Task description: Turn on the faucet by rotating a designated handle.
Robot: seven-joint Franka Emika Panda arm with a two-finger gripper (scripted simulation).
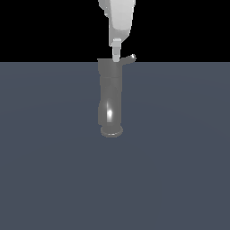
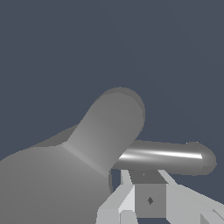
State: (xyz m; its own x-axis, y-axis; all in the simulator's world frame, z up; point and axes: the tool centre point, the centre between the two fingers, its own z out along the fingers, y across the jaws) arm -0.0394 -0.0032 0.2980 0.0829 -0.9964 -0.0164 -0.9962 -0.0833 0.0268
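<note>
Slate-blue flooring filled the scene below a black backdrop, and you had the faucet (image 1: 110, 101) standing upright near its middle, base flange resting on the floor. The handle (image 1: 129, 59) projected from the top cap toward the exterior view's right, tilted slightly upward. The gripper (image 1: 116, 56) hung directly above the cap, its fingers (image 1: 116, 50) reaching down to the cap's top just beside the handle's root. In the wrist view the handle (image 2: 168, 156) lay as a bright bar just past the fingertips, with the faucet (image 2: 78, 166) bulking beside it. Whether the jaws were spread or closed could not be told from either view. You would have judged the approach complete and the rotation itself not yet made; contact with the handle could not be confirmed. Open floor surrounded the column on every side, so a sweep about the cap met no obstruction.
</note>
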